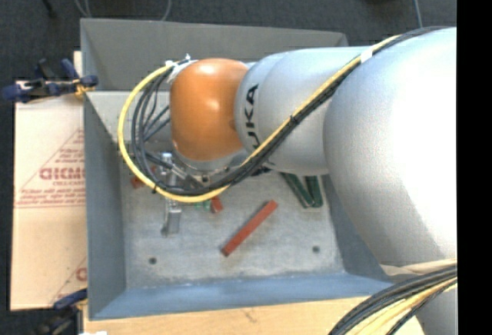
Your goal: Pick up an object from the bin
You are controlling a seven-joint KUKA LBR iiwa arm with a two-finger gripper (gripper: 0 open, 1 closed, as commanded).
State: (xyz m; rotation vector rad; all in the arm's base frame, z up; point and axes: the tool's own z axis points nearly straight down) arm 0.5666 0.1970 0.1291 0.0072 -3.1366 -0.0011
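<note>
Because it is lying closest, the small red chunk (217,205) just beside the gripper (171,220), on its arm side, is looking like the likeliest pick. A long red-brown flat stick (250,227) is lying farther out that way; a green striped item (307,191) is sitting beyond, partly under the arm. Gripper open/closed: can't tell, wrist is hiding it. Imo it's needing centring over one piece only before closing.

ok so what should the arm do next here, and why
Probably a short sideways shift toward the view's right, to bring the gripper over the red flat stick. The gripper hangs low above bare bin floor, while the stick lies flat and alone nearby, an easy thing to pick.
</note>
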